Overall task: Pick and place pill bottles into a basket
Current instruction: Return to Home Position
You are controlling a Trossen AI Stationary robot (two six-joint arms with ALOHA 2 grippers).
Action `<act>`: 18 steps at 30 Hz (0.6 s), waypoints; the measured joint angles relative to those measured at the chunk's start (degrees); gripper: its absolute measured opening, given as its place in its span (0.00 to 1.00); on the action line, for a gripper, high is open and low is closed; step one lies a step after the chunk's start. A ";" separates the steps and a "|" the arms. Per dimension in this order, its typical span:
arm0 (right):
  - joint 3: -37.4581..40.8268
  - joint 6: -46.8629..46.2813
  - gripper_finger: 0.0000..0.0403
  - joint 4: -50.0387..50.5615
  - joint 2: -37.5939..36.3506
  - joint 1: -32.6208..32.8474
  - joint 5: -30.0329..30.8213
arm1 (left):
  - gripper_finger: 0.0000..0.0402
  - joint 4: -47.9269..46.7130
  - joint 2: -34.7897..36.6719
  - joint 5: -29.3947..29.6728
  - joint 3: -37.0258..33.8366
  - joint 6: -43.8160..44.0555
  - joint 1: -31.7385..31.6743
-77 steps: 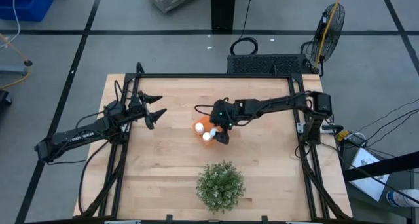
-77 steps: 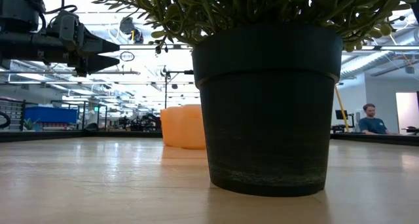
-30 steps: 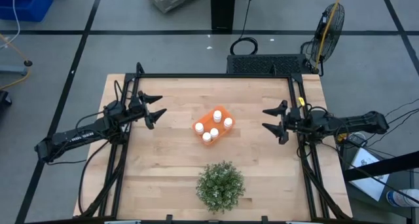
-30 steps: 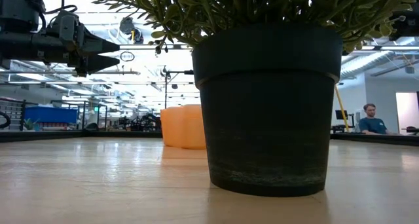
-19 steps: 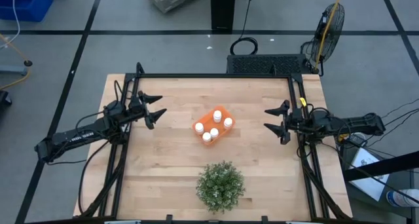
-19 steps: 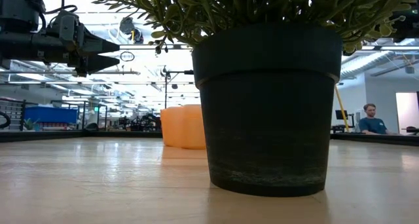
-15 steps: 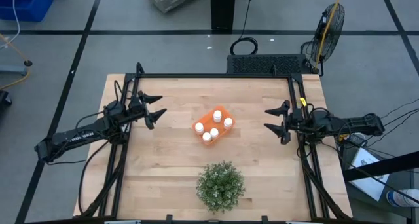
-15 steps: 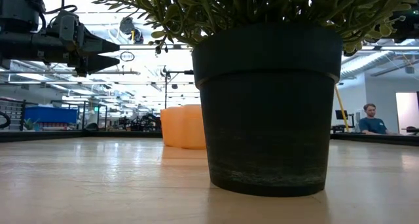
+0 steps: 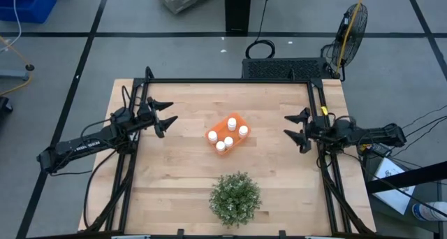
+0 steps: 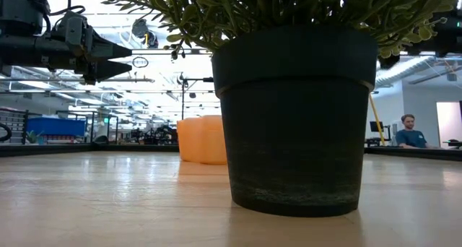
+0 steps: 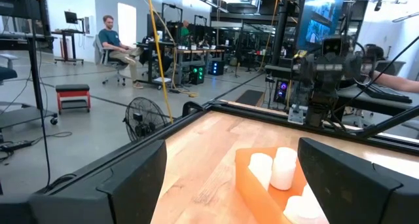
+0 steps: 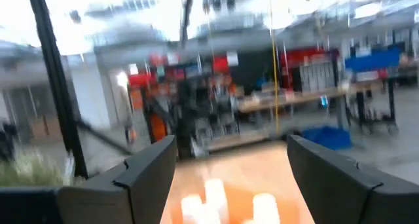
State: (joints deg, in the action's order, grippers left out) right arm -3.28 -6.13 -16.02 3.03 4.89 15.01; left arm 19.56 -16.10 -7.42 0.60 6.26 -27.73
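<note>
From my station, the left gripper (image 9: 167,119) hangs over the table (image 9: 181,176) well to the left of the basket (image 9: 221,126), its fingers spread wide, holding nothing and pointing toward the basket. The orange basket sits at an angle near the middle of the wooden top. I count five pill bottles (image 9: 228,140) standing upright inside it, white caps up, packed close together. None lies on the wood around it. On the near side of the basket, a bushy green plant (image 9: 235,198) stands in a dark pot (image 10: 294,117). In my low view that pot fills the foreground and covers the basket's right part, so I see only an orange wall beside it. Well to the right of the basket, the right gripper (image 9: 286,126) hovers by the table's edge rail, jaws wide apart and empty, facing the basket. Beyond the table, far right of the basket, a floor fan (image 9: 351,26) stands, and a seated person (image 10: 410,131) shows in the room.
</note>
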 joint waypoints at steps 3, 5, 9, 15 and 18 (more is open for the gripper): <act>1.13 0.29 0.70 -2.20 -2.54 -0.01 1.04 | 0.87 0.00 -0.02 0.01 0.00 0.00 0.02; 1.15 0.38 0.70 -1.00 -2.98 -0.02 1.30 | 0.87 -0.03 0.00 0.02 0.00 0.00 0.02; 1.11 -0.27 0.70 -0.30 -2.83 -0.02 -1.37 | 0.87 -0.03 0.00 0.02 0.00 0.00 0.00; 1.17 -1.18 0.70 3.20 -2.85 0.00 -3.30 | 0.87 -0.03 -0.02 0.02 0.00 0.00 0.00; 1.19 -1.52 0.70 4.34 -2.86 -0.03 -4.76 | 0.87 -0.02 0.00 0.02 0.00 0.00 0.01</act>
State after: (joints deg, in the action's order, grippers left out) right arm -2.09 -7.65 -11.68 0.16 4.85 10.25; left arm 19.54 -16.10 -7.40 0.60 6.26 -27.71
